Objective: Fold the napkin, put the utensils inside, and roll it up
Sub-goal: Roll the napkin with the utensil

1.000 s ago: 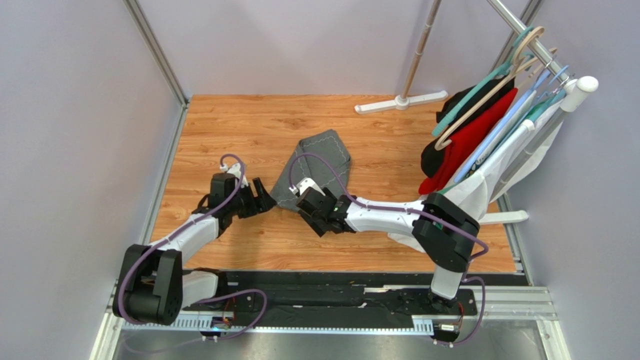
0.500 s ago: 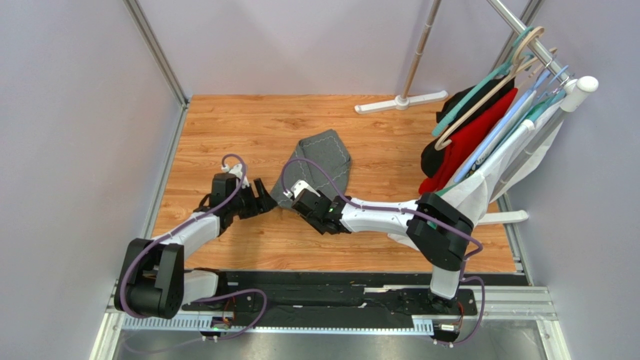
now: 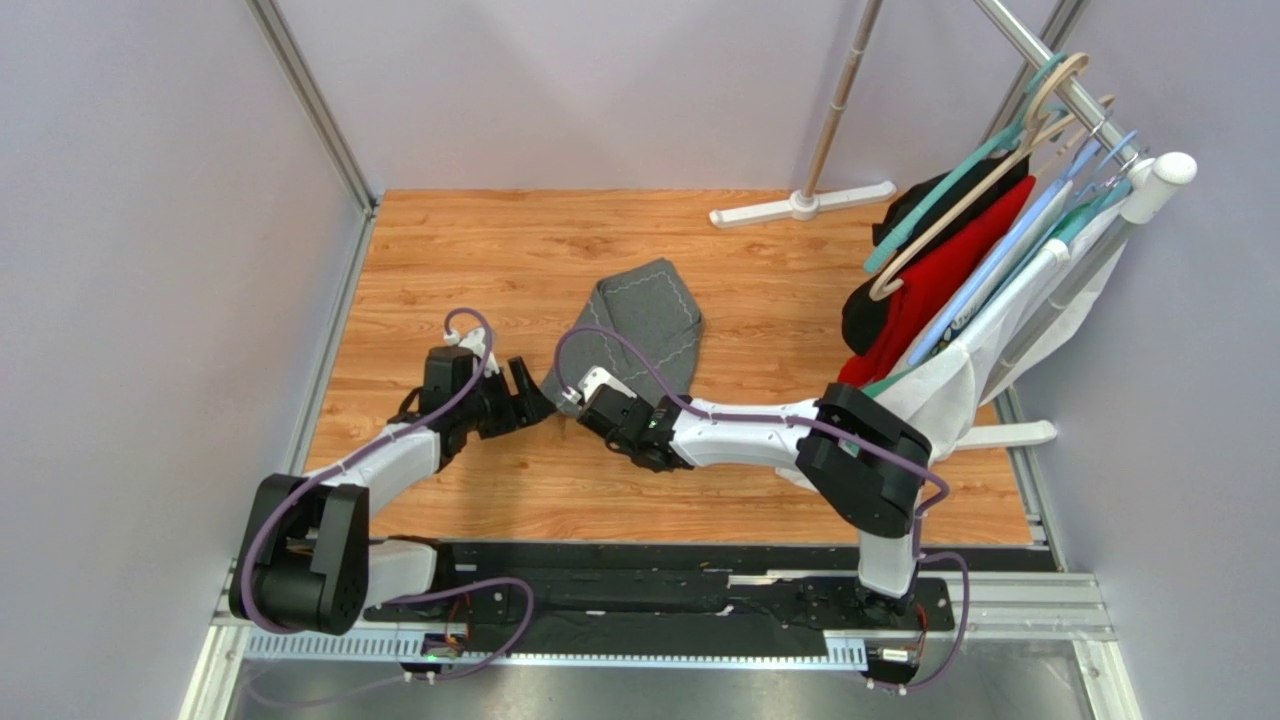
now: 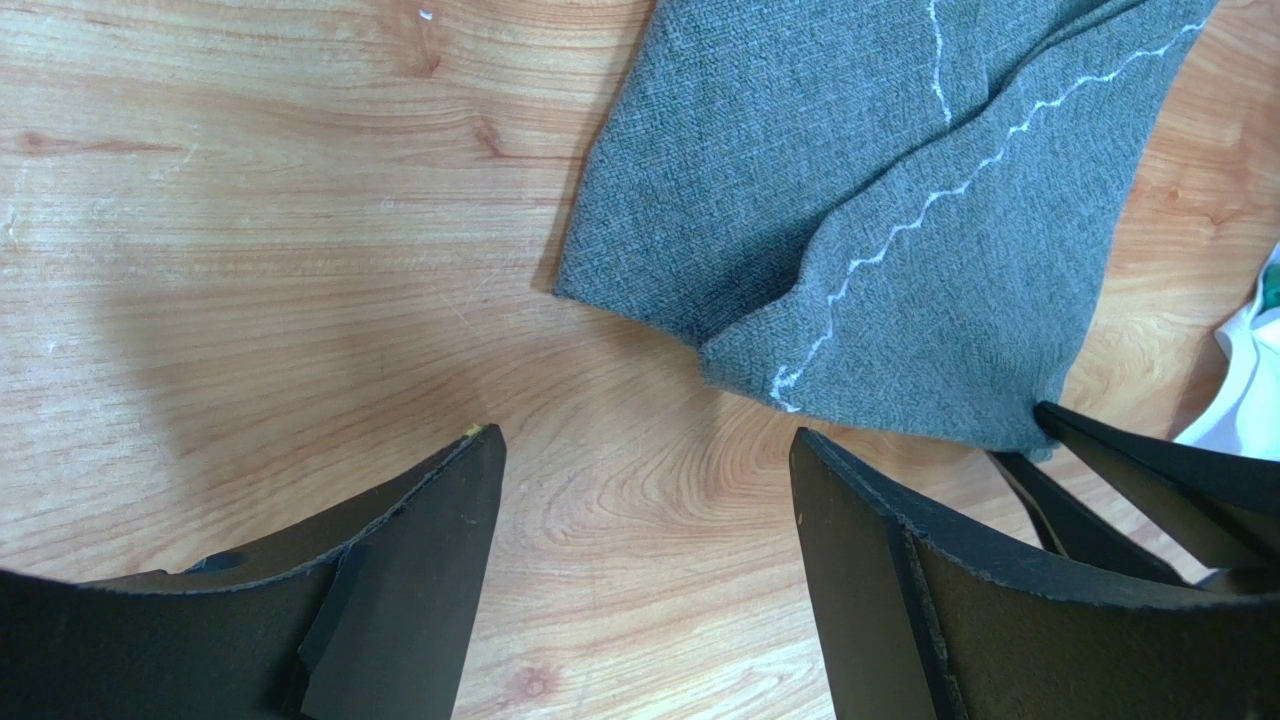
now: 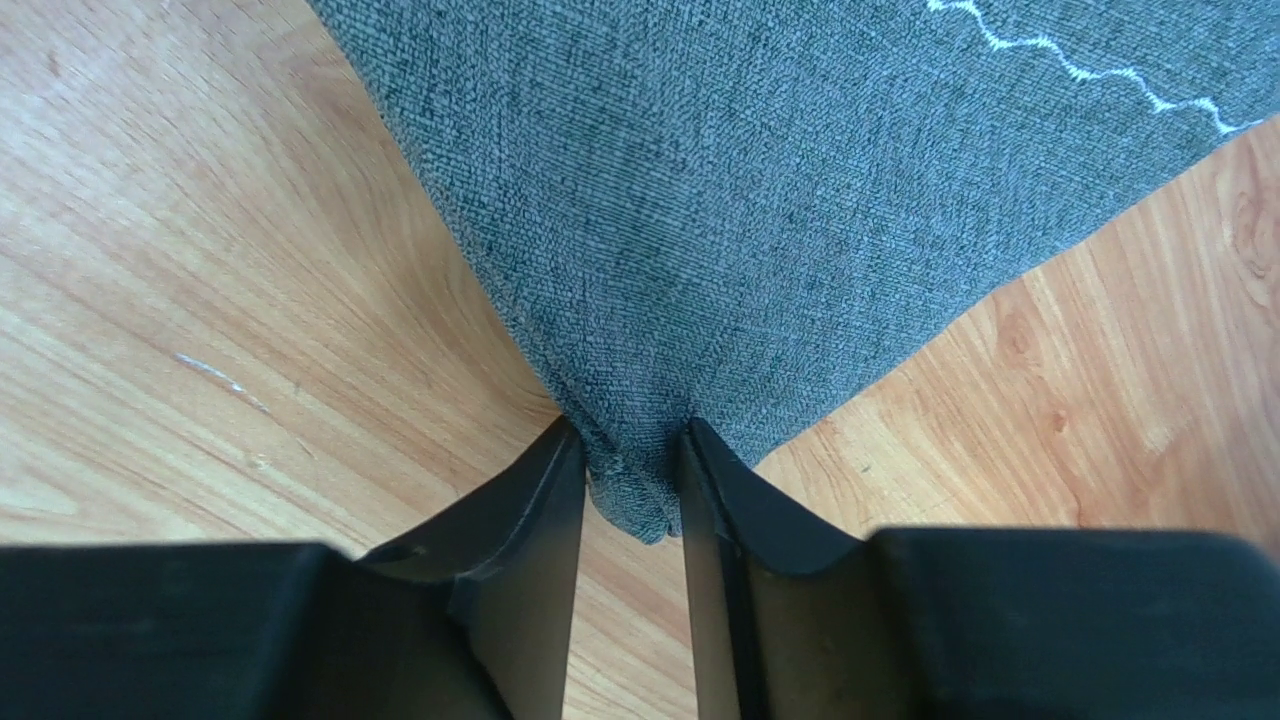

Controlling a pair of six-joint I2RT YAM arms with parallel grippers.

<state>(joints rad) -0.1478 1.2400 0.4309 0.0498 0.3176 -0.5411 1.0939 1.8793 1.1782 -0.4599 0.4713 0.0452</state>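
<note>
My right claw (image 5: 630,450) is clamped on the near corner of the napkin (image 3: 643,318). In my right wrist view the two dark fingers (image 5: 526,518) stand close together, with a small bunched tip of grey cloth pinched between them, low over the wooden table (image 3: 481,248). From that pinch the cloth fans out toward 12 o'clock, and its pale stitched line (image 5: 1082,68) zigzags across at 1 o'clock. Seen from above, the napkin lies near the middle of the table as a folded, uneven shape, reaching from my claws toward 1 o'clock. My left claw (image 4: 643,443) sits at 9 o'clock of the right one, near it, with its jaws wide apart. Only bare wood shows between them. In my left wrist view the napkin's near edge lies just beyond the fingertips at 1 o'clock, two layers overlapping there, and I see no contact with it. The tips of my right claw show in that view at 4 o'clock, at the cloth's corner. At 2 o'clock of the table a rack (image 3: 1037,60) carries hangers with a red garment (image 3: 939,285). A white stand foot (image 3: 804,203) lies at 1 o'clock.
</note>
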